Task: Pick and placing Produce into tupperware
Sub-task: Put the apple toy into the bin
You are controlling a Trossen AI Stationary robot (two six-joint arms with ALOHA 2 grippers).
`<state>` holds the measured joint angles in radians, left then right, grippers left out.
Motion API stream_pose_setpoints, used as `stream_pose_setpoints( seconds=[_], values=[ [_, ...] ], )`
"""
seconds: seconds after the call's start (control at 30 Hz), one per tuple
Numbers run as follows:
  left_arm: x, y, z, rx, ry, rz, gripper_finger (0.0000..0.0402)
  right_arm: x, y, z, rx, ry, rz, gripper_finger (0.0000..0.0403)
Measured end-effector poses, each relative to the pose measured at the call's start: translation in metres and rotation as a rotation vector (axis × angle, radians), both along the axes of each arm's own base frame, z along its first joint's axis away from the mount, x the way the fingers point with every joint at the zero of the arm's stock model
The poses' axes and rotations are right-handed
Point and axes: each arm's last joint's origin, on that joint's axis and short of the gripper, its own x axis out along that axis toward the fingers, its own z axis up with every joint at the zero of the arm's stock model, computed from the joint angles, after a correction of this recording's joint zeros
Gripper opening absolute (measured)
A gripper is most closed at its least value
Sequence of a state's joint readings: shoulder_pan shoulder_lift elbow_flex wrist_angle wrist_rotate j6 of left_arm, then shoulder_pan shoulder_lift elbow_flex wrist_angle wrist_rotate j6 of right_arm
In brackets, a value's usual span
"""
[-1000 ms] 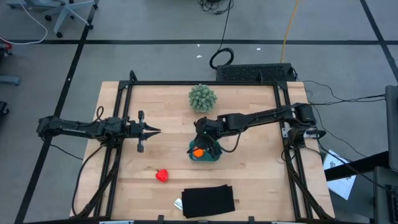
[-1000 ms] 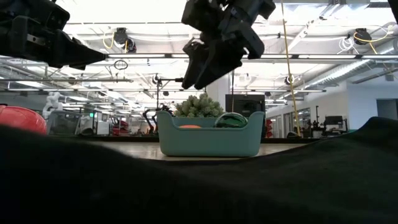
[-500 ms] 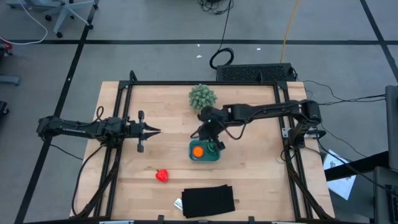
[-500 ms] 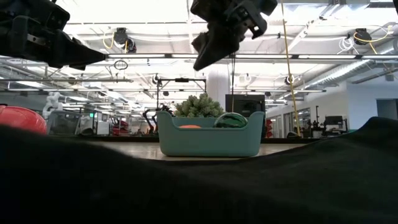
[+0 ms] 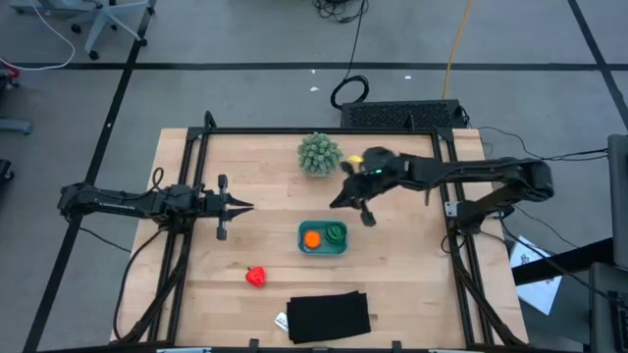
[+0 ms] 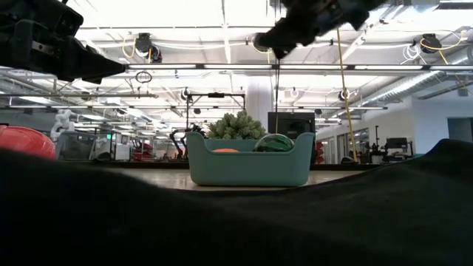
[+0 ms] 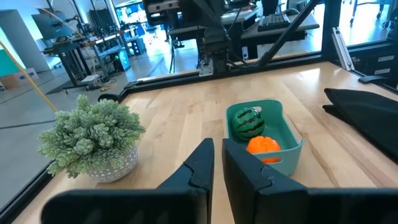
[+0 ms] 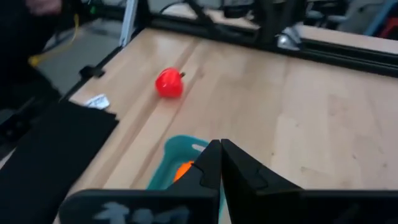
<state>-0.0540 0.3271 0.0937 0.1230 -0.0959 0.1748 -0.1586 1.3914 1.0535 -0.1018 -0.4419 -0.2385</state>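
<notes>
The teal tub (image 5: 323,238) is serving as our landmark: it is holding the orange ball (image 5: 312,237) and the dark green striped piece (image 5: 337,233) side by side, while the red lumpy piece (image 5: 255,277) is lying alone on the table, well apart from the tub on the left arm's side and toward the black flat rectangle (image 5: 329,316). We are judging two of three pieces placed, so the step in hand is fetching the red one. To do it well, we are advising a spreading of the fingers before descent, an approach from straight above, and a closing across the lumpy body's widest part. The right gripper (image 5: 343,197) is hanging above the table just beyond the tub, near the pale spiky ball (image 5: 320,154), its fingers pressed together on nothing; the red piece is lying far from it, across the tub. The left gripper (image 5: 240,206) is waiting near the table's left side, its fingers nearly together and empty.
</notes>
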Motion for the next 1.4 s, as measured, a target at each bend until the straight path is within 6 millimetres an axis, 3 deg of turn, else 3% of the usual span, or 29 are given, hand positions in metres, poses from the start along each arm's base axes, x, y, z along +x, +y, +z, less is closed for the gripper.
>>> stream_pose_setpoints(
  seconds=[0.37,0.57,0.87,1.23,1.4],
  values=[
    [0.000,0.000,0.000,0.001,0.000,0.009,0.0037,-0.078,0.001,-0.014,0.058,-0.208,-0.164,0.0000],
    [0.000,0.000,0.000,0.001,0.000,0.010,0.0037,-0.109,0.007,-0.017,0.079,-0.306,-0.292,0.0000],
    [0.000,0.000,0.000,0.001,0.000,0.010,0.0037,-0.140,0.021,-0.024,0.067,-0.402,-0.228,0.0000],
    [0.000,0.000,0.000,0.000,0.000,0.011,0.0037,-0.160,0.019,-0.058,0.156,-0.485,-0.426,0.0000],
    [0.000,0.000,0.000,-0.001,0.000,0.011,0.0037,-0.166,0.020,-0.069,0.194,-0.504,-0.432,0.0000]
  ],
)
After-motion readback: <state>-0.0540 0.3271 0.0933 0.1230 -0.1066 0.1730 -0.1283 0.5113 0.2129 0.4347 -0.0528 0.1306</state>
